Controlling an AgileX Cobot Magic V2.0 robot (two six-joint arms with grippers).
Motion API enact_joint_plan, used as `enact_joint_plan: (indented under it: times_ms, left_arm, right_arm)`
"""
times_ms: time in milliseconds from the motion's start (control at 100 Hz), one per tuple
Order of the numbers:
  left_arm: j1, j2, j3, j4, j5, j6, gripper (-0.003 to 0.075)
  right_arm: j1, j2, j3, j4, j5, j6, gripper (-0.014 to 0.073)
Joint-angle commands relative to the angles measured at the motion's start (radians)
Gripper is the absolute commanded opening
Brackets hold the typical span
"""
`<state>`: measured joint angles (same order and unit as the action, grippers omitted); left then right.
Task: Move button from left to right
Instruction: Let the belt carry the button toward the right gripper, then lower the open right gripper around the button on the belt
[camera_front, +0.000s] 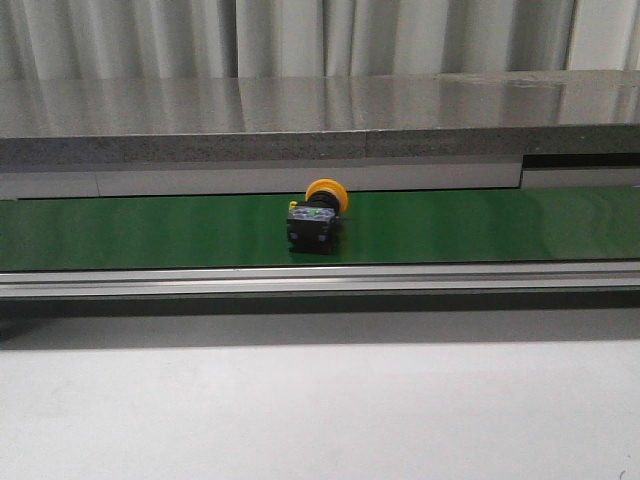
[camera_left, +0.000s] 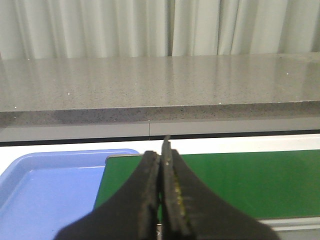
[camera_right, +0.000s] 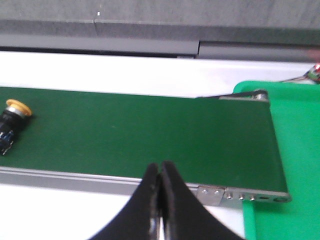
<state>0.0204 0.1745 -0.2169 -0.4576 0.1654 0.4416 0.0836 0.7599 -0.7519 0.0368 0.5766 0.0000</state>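
The button (camera_front: 317, 217) lies on its side on the green belt (camera_front: 480, 225), near the belt's middle in the front view, its yellow-orange cap toward the back and its black body toward me. It also shows in the right wrist view (camera_right: 11, 122), far off to the side of the fingers. My left gripper (camera_left: 160, 156) is shut and empty, over the belt's left end (camera_left: 225, 180). My right gripper (camera_right: 159, 167) is shut and empty, by the belt's front rail near the right end. Neither arm shows in the front view.
A blue tray (camera_left: 45, 185) sits past the belt's left end. A green tray (camera_right: 295, 150) sits past the belt's right end. A grey stone ledge (camera_front: 320, 120) runs behind the belt. A metal rail (camera_front: 320, 280) edges the belt's front, with white table (camera_front: 320, 410) before it.
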Motion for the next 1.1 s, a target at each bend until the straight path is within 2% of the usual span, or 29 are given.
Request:
enact_joint_plan:
  times_ms: [0, 180, 370, 440, 530, 700, 800, 1090]
  left_arm:
    - [-0.010, 0.010, -0.028, -0.015, -0.084, 0.002, -0.0020]
    - [-0.010, 0.010, -0.028, -0.015, -0.084, 0.002, -0.0020]
    - [-0.010, 0.010, -0.028, -0.015, -0.084, 0.002, -0.0020]
    - [-0.010, 0.010, -0.028, -0.015, -0.084, 0.002, -0.0020]
    - [-0.010, 0.010, -0.028, -0.015, -0.084, 0.002, -0.0020]
    - [-0.010, 0.010, -0.028, -0.015, -0.084, 0.002, -0.0020]
    - [-0.010, 0.010, -0.028, -0.015, -0.084, 0.002, -0.0020]
    - [-0.010, 0.010, -0.028, -0.015, -0.084, 0.002, -0.0020]
  right_arm:
    - [-0.003, 0.087, -0.092, 0.051, 0.004, 0.000, -0.0068]
    - [-0.003, 0.213, -0.114, 0.120, -0.012, 0.000, -0.0068]
    - [-0.003, 0.279, -0.114, 0.126, 0.001, 0.000, -0.0064]
    - [-0.003, 0.285, -0.114, 0.126, 0.007, 0.000, -0.0035]
    - [-0.003, 0.286, -0.114, 0.126, 0.007, 0.000, 0.0092]
    - [-0.003, 0.286, -0.114, 0.126, 0.026, 0.000, 0.0498]
    - [-0.003, 0.286, -0.114, 0.126, 0.029, 0.000, 0.0657]
    - [-0.003, 0.288, -0.114, 0.134, 0.018, 0.000, 0.0644]
